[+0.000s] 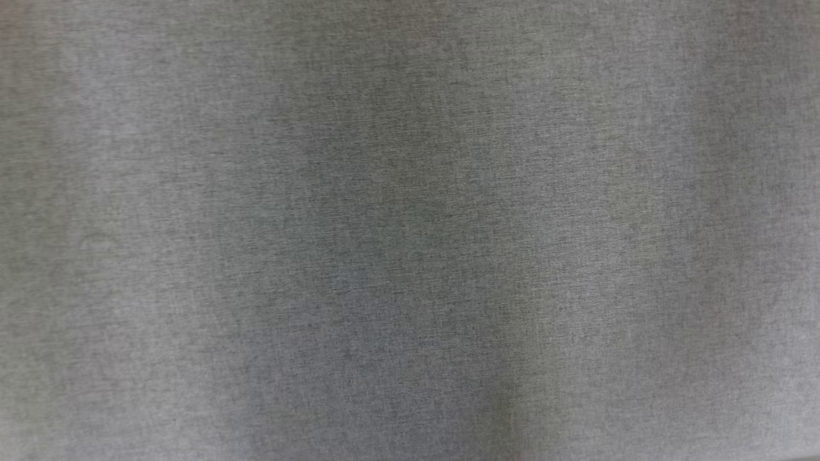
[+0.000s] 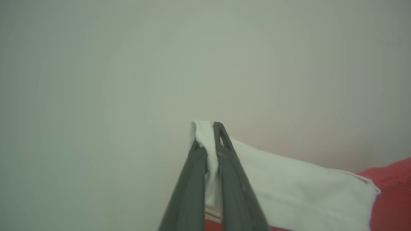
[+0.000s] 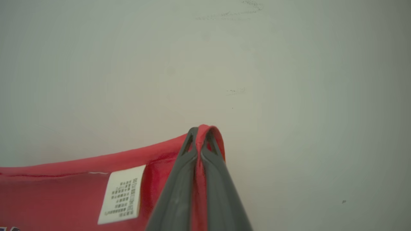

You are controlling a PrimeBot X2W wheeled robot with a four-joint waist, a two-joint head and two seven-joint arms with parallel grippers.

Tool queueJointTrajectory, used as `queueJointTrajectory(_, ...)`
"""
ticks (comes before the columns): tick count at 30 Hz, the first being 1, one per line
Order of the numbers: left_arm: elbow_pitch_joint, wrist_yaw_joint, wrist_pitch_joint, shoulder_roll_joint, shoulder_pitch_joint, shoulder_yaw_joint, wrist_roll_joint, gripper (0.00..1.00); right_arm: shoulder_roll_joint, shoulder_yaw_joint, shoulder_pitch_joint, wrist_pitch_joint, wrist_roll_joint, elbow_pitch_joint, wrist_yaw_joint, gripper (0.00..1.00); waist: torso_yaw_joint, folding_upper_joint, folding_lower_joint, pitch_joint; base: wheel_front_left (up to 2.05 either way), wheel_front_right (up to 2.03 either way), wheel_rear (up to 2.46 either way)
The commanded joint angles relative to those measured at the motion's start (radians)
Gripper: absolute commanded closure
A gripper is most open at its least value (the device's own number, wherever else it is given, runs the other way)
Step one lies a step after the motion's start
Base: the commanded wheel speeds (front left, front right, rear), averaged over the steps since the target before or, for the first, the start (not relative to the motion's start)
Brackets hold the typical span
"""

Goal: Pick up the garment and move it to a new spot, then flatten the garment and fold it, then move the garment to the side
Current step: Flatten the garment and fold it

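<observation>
Left wrist view: the left gripper (image 2: pixel 208 141) is closed tight on a white edge of the garment (image 2: pixel 289 179). The right gripper (image 3: pixel 202 133) likewise clamps its red hem, both over a pale surface (image 3: pixel 289 96). Probably the flattening step; the next move calls for even tension, then lowering together.

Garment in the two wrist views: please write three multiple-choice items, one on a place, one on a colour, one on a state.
1. In the right wrist view, where is the white label on the garment? A. left of the right gripper B. right of it C. above it
2. What colour is the cloth between the fingers of the left gripper? A. blue B. white C. black
3. The right gripper is: A. wide open B. shut on the garment C. shut on nothing
1 A: the label lies left of the fingers. 2 B: a white fold shows there. 3 B: red cloth is pinched between its fingers.
</observation>
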Motion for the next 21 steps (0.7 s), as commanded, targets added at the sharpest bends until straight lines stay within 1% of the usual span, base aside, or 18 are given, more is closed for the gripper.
queueJointTrajectory(1,0.008,0.002,-0.019,-0.007,0.015,-0.004,-0.019,1.0,0.004,0.011,-0.003,-0.009,0.01,0.004,-0.003,1.0,0.009,-0.0001,-0.0001,-0.006,0.0,0.0,0.0)
queueJointTrajectory(4,0.007,0.002,-0.052,-0.017,0.061,-0.016,-0.034,1.0,0.004,0.038,0.033,-0.018,0.028,0.002,-0.003,1.0,0.015,-0.0001,-0.0001,-0.021,0.0,0.0,0.0)
queueJointTrajectory(7,-0.041,0.002,-0.08,-0.016,0.141,-0.035,-0.081,1.0,0.003,0.079,0.097,-0.026,0.053,-0.03,-0.003,1.0,0.023,-0.0001,-0.0001,-0.049,0.0,0.0,0.0)
queueJointTrajectory(12,-0.168,0.002,-0.108,0.046,0.343,-0.084,-0.174,1.0,-0.037,0.151,0.268,-0.04,0.133,-0.132,-0.003,1.0,0.033,-0.0001,-0.0001,-0.119,0.0,0.0,0.0)
queueJointTrajectory(17,-0.337,0.002,-0.131,0.129,0.574,-0.102,-0.257,1.0,-0.096,0.214,0.468,-0.06,0.219,-0.274,-0.003,1.0,0.031,-0.0001,-0.0001,-0.198,0.0,0.0,0.0)
queueJointTrajectory(18,-0.374,0.002,-0.133,0.149,0.619,-0.096,-0.271,1.0,-0.105,0.222,0.508,-0.064,0.237,-0.307,-0.003,1.0,0.027,-0.0001,-0.0001,-0.212,0.0,0.0,0.0)
queueJointTrajectory(20,-0.444,0.004,-0.137,0.172,0.724,-0.074,-0.293,1.0,-0.129,0.239,0.593,-0.07,0.257,-0.369,-0.003,1.0,0.027,-0.0001,-0.0001,-0.244,0.0,0.0,0.0)
queueJointTrajectory(21,-0.484,0.014,-0.139,0.185,0.777,-0.058,-0.301,1.0,-0.14,0.243,0.636,-0.072,0.27,-0.4,-0.003,1.0,0.025,-0.0001,-0.0001,-0.258,0.0,0.0,0.0)
